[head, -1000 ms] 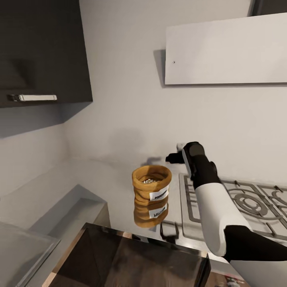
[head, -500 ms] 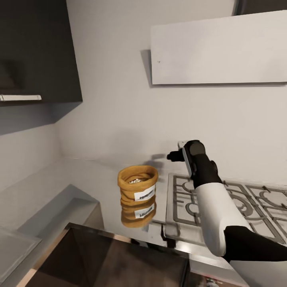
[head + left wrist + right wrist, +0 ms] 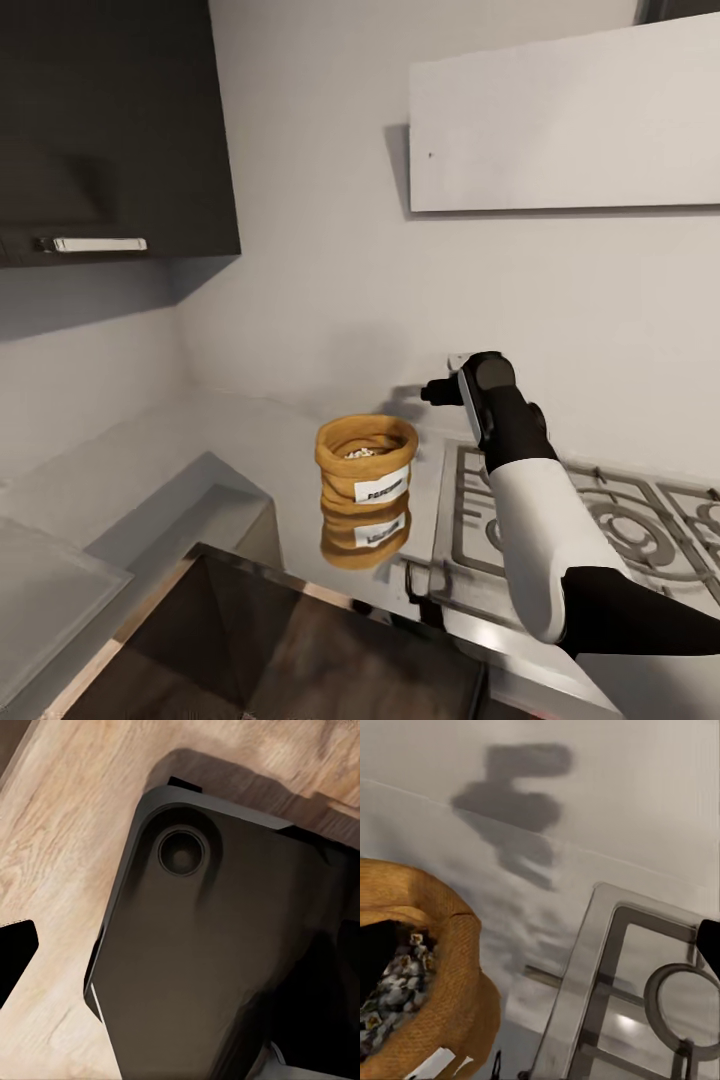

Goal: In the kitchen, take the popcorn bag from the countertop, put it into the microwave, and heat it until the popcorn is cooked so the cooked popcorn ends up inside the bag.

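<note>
Popcorn bag [image 3: 366,465]: upright on bench [image 3: 250,450], beside hob [image 3: 560,520]; right gripper [image 3: 437,391] raised just beside it, apart; jaws' state indiscernible.

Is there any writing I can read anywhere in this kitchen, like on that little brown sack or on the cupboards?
White label on the popcorn bag: dark lettering, one short word, too small and blurred to read.
Its mirror image in the glossy countertop: the same label reflected, also unreadable.
Corner of that label in the right wrist view: no letters can be made out.
Hob, wall cabinets, right gripper: no text or signs on them.
</note>
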Motion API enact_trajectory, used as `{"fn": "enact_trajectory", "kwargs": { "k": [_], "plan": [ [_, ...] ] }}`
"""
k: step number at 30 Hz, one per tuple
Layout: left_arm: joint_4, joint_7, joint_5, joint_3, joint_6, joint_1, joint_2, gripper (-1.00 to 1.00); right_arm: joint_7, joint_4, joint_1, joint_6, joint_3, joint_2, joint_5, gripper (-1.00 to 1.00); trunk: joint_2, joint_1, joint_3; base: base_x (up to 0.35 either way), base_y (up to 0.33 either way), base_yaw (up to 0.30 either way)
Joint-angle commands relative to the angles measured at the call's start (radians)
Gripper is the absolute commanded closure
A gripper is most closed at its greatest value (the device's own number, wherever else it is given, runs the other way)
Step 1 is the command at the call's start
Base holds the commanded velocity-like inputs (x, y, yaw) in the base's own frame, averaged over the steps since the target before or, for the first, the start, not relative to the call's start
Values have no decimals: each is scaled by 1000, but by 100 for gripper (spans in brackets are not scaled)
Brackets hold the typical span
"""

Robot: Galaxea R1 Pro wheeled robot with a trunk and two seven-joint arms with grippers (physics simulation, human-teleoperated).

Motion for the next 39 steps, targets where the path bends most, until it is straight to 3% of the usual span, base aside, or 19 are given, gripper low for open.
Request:
{"fn": "enact_trajectory", "kwargs": {
  "k": [1, 7, 18, 28, 33, 39],
  "plan": [
    [-1, 0, 3, 1, -1, 0, 0, -100, 10, -1, -1, 3, -3, 1, 10, -100, -1, 0, -1, 0, 0, 269],
    [-1, 0, 3, 1, -1, 0, 0, -100, 9, -1, -1, 3, -3, 1, 10, -100, -1, 0, -1, 0, 0, 211],
    [-1, 1, 3, 1, -1, 1, 0, -100, 9, 10, -1, 3, -4, -7, 9, -100, -1, 0, -1, 0, 0, 8],
    [-1, 1, 3, 0, -1, 0, 0, -100, 5, 45, -1, 3, 0, 2, 5, -100, -1, 0, -1, 27, -65, 0],
    [-1, 1, 3, 0, -1, 0, 0, -100, 5, 202, -1, -121, -2, 2, 5, -100, -1, 0, -1, 1, -1, 0],
    [-1, 1, 3, 0, -1, 0, 0, -100, 6, 234, -1, -167, -5, 2, -3, -100, -1, 0, -1, 0, 0, 0]
  ]
}}
